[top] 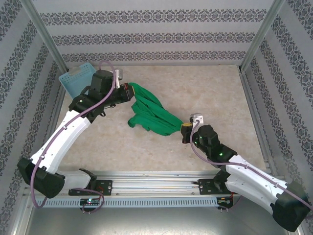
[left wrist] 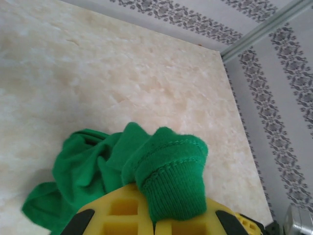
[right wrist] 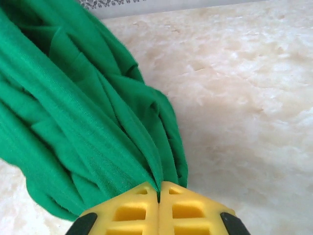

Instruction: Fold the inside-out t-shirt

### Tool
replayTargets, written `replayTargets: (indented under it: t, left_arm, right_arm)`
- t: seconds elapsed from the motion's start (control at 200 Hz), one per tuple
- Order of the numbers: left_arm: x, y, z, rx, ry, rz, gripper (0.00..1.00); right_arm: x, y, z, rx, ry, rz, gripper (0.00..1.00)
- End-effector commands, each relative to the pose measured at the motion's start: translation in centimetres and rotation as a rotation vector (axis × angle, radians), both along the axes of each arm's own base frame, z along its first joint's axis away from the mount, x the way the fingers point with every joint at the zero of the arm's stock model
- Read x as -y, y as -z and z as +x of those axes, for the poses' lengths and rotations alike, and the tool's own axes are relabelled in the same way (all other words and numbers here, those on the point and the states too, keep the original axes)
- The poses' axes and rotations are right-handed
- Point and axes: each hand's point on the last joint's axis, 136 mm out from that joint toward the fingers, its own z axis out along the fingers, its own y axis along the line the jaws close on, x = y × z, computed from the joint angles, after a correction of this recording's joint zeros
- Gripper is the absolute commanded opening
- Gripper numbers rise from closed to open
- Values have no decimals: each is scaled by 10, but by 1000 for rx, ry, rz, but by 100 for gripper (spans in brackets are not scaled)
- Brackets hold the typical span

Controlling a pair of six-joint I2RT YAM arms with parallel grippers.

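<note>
beige marbled table [top: 210,93], patterned wallpaper walls [top: 146,36] on 3 sides. left gripper [left wrist: 154,221]: yellow pads pressed together, a ribbed edge of the green t-shirt [top: 155,116] pinched betw them & bulging over the top. right gripper [right wrist: 158,192]: pads closed tight too, a bunch of pleated cloth clamped at the seam. shirt runs betw the 2 claws as a twisted band, mid-table, w/ a loose fold hanging off its near side. light blue basket [top: 76,81] at far-left corner, just behind the left arm.
</note>
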Motion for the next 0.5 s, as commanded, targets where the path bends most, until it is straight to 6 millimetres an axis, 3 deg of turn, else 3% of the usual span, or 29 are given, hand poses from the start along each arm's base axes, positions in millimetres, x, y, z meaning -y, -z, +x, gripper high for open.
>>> replayTargets:
  t: [0.0,0.14,0.2,0.29,0.305,0.36,0.495]
  left_arm:
    - [11,31,20,-55,42,-50,0]
    - [46,74,4,-129,163,-21,0]
    - [54,89,-5,-145,196,21,0]
    - [52,108,-17,-158,201,65,0]
    - [50,110,-19,-158,199,69,0]
    - [43,120,-25,-163,186,82,0]
    - [36,140,-47,-167,202,65,0]
  right_arm:
    - [20,43,-7,-128,58,-82,0]
    - [-7,44,-14,-165,-73,-31,1]
    - [-16,45,-18,-184,-121,-24,12]
    - [-17,49,-21,-210,-126,-30,42]
    - [-20,37,-17,-191,-124,-16,47]
    - [-19,27,-13,-189,-113,-8,60]
    - [-28,8,-2,-217,-123,-10,66]
